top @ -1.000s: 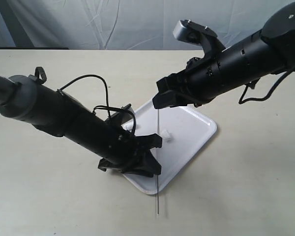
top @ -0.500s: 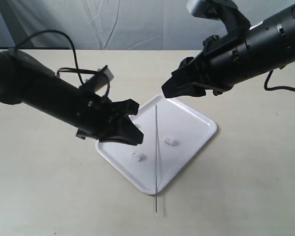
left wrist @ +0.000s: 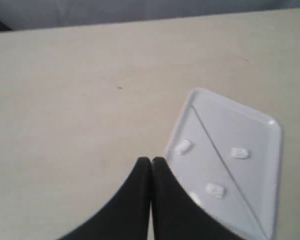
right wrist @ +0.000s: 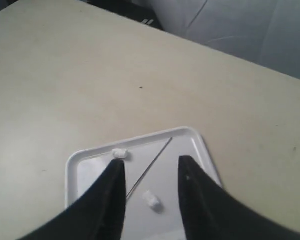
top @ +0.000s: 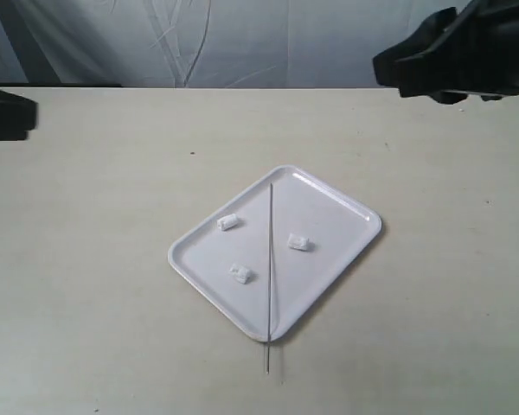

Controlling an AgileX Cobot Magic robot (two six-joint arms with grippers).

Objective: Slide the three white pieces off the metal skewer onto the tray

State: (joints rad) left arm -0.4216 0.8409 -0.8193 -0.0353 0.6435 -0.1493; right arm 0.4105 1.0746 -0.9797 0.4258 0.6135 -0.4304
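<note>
pale table [top: 86, 259] is carrying the tray [top: 329, 259]; the metal skewer [top: 269, 259] is lying diagonally across it, the three white pieces [top: 297, 243] sitting loose beside it. left end effector [left wrist: 151, 162] is hovering closed and empty, right end effector [right wrist: 151, 161] open.

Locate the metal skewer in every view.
Exterior view: metal skewer lies across the tray, one end past its near corner.
Left wrist view: it crosses the tray, white pieces on either side.
Right wrist view: on the tray, between the right gripper fingers.
Shared landmark: the tray.
</note>
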